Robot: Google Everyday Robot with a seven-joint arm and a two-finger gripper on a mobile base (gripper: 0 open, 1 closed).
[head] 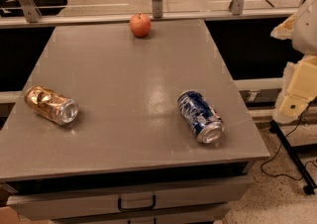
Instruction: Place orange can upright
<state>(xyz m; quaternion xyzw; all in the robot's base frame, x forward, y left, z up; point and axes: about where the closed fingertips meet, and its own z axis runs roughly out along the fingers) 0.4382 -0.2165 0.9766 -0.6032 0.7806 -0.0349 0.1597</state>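
The orange can (50, 104) lies on its side near the left edge of the grey table (124, 69), with its silver top facing front right. Its golden sides look dented. Cream-coloured parts of my arm (299, 84) show at the right edge of the view, beside the table and well away from the can. My gripper is partly in view.
A blue and white can (200, 116) lies on its side near the table's front right. A red apple (140, 25) sits at the far edge, in front of a glass railing. A drawer with a handle (136, 203) is below the tabletop. Cables and a stand leg lie on the floor at right.
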